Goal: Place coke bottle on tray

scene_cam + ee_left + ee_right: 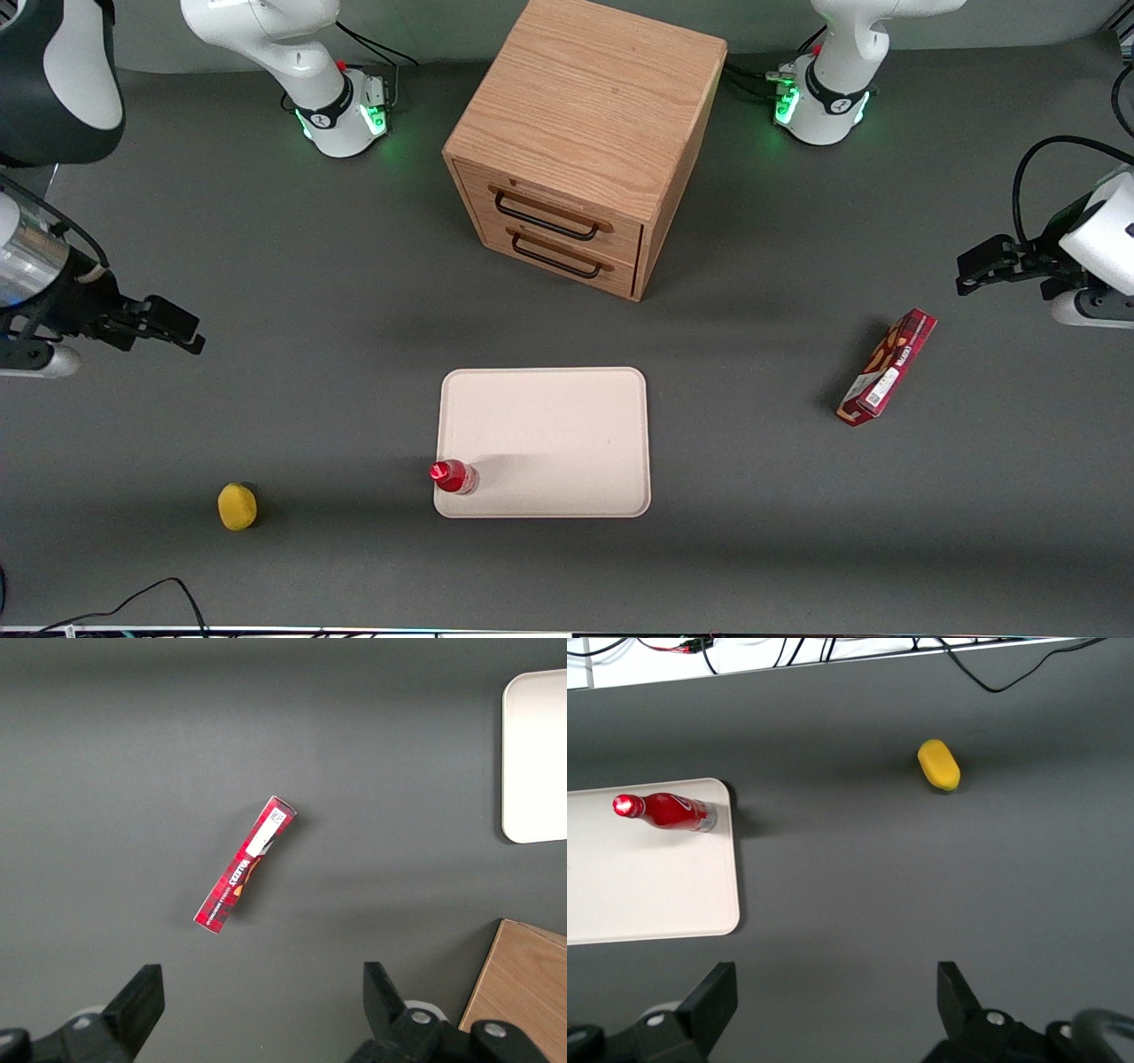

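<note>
My claw [182, 330] hangs open and empty over bare table toward my end, well apart from the tray [567, 416]. The bottle [454, 476] stands upright on the tray, in the corner nearest the front camera and nearest me, its base just inside the rim.

By my reckoning the placing is done and only clearing off remains. To do that well, I should keep my fingers spread, move high and away from the tray, and never swing low over that corner. The bottle is tall and narrow and stands so close to the rim that a light knock could tip it off onto the table.

My wrist view shows what the front view cannot: the bottle [664, 811] from its side, with the white lettering and the clear base beside the tray [647, 895] edge, and my spread fingers [718, 999]. The front view alone shows the cabinet's drawers and how far off I hang. The box [244, 865] appears only there and in the parked arm's view, which misses the bottle.
</note>
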`<action>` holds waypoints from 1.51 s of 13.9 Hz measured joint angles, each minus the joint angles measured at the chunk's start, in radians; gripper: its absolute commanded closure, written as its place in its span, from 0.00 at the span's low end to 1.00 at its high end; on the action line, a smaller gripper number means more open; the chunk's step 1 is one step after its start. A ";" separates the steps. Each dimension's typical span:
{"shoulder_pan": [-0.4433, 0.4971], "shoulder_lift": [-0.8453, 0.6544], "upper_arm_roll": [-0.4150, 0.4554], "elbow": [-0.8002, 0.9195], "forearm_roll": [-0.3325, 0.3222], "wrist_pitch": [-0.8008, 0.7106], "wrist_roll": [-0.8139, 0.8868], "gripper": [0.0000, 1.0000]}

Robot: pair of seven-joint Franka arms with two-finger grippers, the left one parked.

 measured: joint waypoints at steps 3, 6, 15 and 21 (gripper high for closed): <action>-0.004 -0.017 0.001 -0.021 -0.014 0.011 -0.003 0.00; -0.004 -0.018 0.003 -0.011 -0.017 0.016 -0.018 0.00; -0.075 -0.058 -0.002 -0.010 -0.025 -0.042 -0.175 0.00; -0.073 -0.064 0.026 -0.010 -0.025 -0.051 -0.175 0.00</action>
